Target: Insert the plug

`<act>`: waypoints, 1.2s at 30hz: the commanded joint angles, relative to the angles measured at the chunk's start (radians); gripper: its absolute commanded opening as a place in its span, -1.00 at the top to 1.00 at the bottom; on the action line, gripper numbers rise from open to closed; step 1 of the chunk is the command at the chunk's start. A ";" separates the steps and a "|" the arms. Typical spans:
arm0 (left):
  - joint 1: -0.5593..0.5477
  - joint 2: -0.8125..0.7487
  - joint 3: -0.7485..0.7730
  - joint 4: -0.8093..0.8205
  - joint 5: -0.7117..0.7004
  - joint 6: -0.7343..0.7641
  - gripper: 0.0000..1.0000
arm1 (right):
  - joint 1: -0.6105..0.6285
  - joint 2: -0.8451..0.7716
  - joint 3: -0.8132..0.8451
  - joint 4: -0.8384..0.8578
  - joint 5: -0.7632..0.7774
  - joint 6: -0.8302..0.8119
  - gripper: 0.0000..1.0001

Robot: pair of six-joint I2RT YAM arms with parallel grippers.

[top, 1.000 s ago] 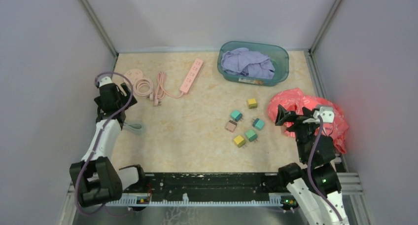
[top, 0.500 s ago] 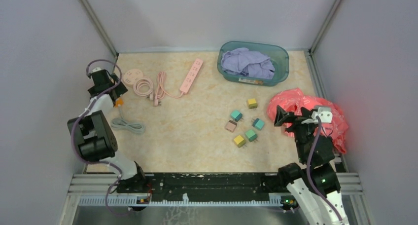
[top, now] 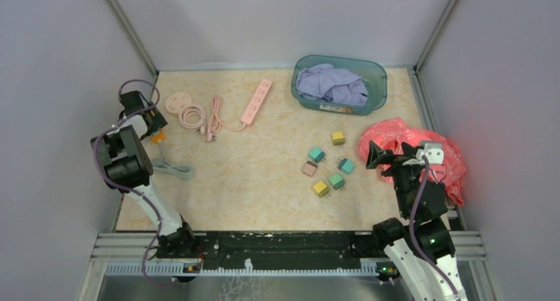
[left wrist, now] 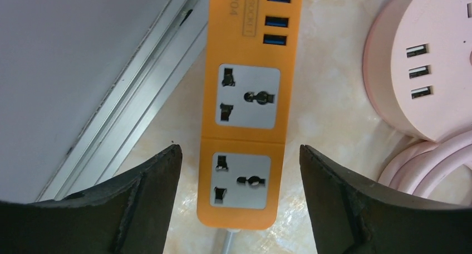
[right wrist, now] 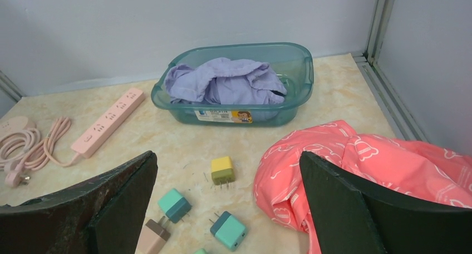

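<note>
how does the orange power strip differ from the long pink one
Colour: the orange power strip has white socket faces; the pink power strip is pink all over.
Place: the orange power strip lies far left; the pink power strip lies nearer the middle.
Cord: the orange one has a grey cord, the pink one a coiled pink cord.
Both lie flat, and no plug shows in either.

**Right wrist view: plugs on the counter, jaws spread wide.**
A yellow plug stands near a teal basin holding a lavender cloth. A teal plug, a second teal plug and a tan plug lie closer. A pink power strip and coiled cord lie left, coral fabric right.
</note>
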 commanded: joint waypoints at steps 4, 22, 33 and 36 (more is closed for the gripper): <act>0.008 0.089 0.099 -0.068 0.081 0.044 -0.44 | 0.012 0.006 0.008 0.048 -0.014 -0.017 -0.98; 0.005 -0.072 0.085 -0.072 0.219 0.169 0.53 | 0.012 0.009 0.010 0.046 -0.037 -0.015 -0.98; -0.016 -0.257 0.100 -0.041 0.432 0.270 0.78 | 0.012 0.012 0.011 0.042 -0.053 -0.014 -0.98; -0.038 -0.293 0.095 -0.027 0.527 0.289 0.79 | 0.012 0.011 0.010 0.039 -0.058 -0.015 -0.98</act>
